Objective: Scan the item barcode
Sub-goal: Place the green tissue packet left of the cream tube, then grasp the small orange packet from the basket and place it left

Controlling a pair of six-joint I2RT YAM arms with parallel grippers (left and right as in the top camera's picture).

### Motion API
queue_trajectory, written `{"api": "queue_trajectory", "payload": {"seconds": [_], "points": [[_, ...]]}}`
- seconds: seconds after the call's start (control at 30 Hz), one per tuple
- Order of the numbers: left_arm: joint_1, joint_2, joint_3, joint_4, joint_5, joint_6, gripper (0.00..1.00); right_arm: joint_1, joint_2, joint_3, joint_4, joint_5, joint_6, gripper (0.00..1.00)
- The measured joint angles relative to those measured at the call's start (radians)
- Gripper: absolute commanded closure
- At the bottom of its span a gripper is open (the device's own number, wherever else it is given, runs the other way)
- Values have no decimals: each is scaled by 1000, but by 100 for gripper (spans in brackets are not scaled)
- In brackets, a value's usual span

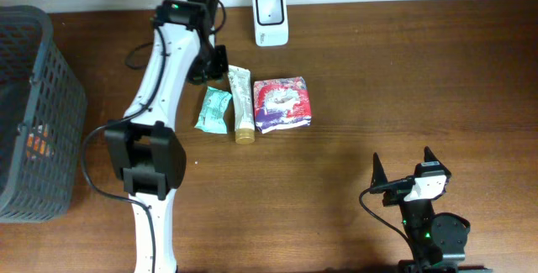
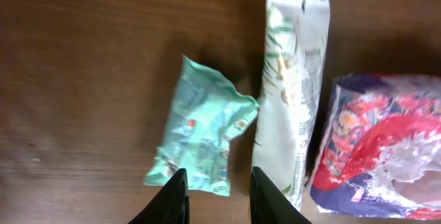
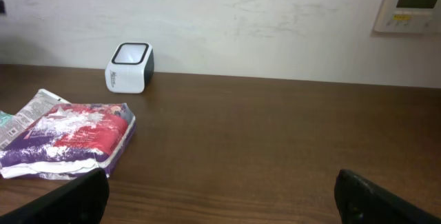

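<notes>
Three items lie side by side on the brown table: a teal crumpled packet (image 1: pixel 213 109) (image 2: pixel 203 136), a white tube (image 1: pixel 241 103) (image 2: pixel 293 93) and a red and purple packet (image 1: pixel 283 103) (image 2: pixel 382 148) (image 3: pixel 69 138). The white barcode scanner (image 1: pixel 271 18) (image 3: pixel 129 67) stands at the back edge by the wall. My left gripper (image 1: pixel 217 70) (image 2: pixel 217 182) hovers just behind the teal packet and the tube, its jaws a little apart with nothing between them. Far to the front right, my right gripper (image 1: pixel 402 172) (image 3: pixel 224 196) stands wide open and holds nothing.
A dark mesh basket (image 1: pixel 34 113) with something orange inside stands at the table's left edge. A cable (image 1: pixel 139 53) loops beside the left arm. A wall panel (image 3: pixel 413 3) hangs at the upper right of the right wrist view.
</notes>
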Motion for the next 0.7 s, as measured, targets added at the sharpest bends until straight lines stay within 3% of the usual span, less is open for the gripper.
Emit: {"api": "queue_trajectory", "payload": {"seconds": [0.13, 0.27, 0.4, 0.43, 0.47, 0.53, 0.57, 0.7], "points": [[28, -1, -87, -16, -19, 0, 68, 0, 0, 0, 0, 0, 0, 1], [-8, 3, -377, 185, -28, 2, 59, 0, 0, 0, 0, 0, 0, 1], [-11, -29, -457, 304, -30, 3, 54, 0, 0, 0, 0, 0, 0, 1], [-11, -29, -452, 300, -29, -2, 46, 0, 0, 0, 0, 0, 0, 1], [-9, -29, -433, 286, -23, -7, 14, 0, 0, 0, 0, 0, 0, 1], [3, -25, -273, 212, -5, -13, 12, 0, 0, 0, 0, 0, 0, 1], [19, -29, -162, 155, 0, -15, 2, 0, 0, 0, 0, 0, 0, 1], [203, -71, 440, 24, 8, -19, 1, 0, -1, 0, 0, 0, 0, 1]]}}
